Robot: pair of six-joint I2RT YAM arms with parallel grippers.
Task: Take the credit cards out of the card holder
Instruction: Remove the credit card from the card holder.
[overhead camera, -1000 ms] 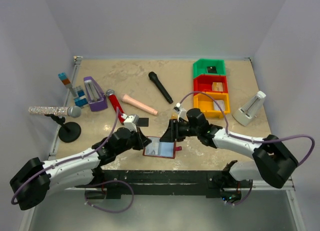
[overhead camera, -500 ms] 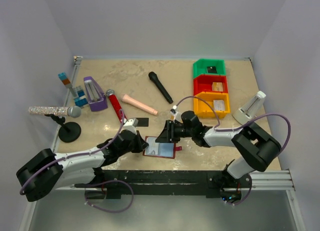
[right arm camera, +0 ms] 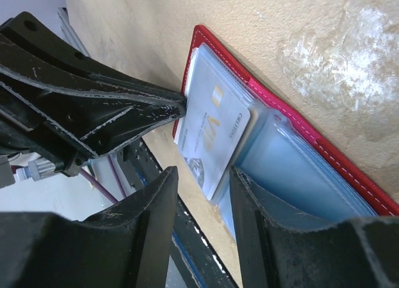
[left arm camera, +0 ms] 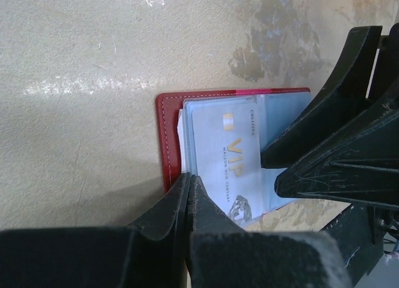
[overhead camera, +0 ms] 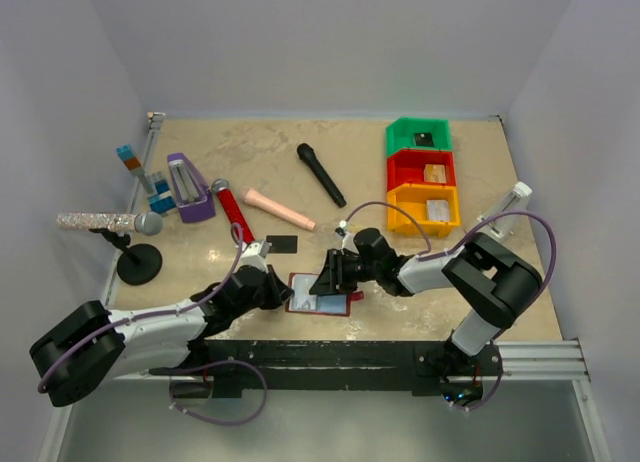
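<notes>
The dark red card holder (overhead camera: 343,307) lies open near the table's front edge, its pale blue sleeves facing up. A silver-grey credit card marked VIP (left arm camera: 227,157) sticks partly out of a sleeve (right arm camera: 215,135). My left gripper (left arm camera: 189,176) is shut, and its tips press on the holder's left edge (left arm camera: 168,138), beside the card. My right gripper (right arm camera: 202,171) is open, with its fingers either side of the card's protruding end and not touching it. A black card (overhead camera: 283,244) lies on the table behind the holder.
Green (overhead camera: 418,125), red (overhead camera: 400,168) and orange (overhead camera: 402,208) bins stand at the back right, each with a card inside. A black microphone (overhead camera: 321,174), a red microphone (overhead camera: 232,212), a pink cylinder (overhead camera: 279,208), a purple stand (overhead camera: 188,187) and a microphone stand (overhead camera: 138,262) lie behind and to the left.
My right gripper has moved left and down onto the open holder, and its jaws have narrowed. The left gripper stays shut and has come down to the holder's left edge.
</notes>
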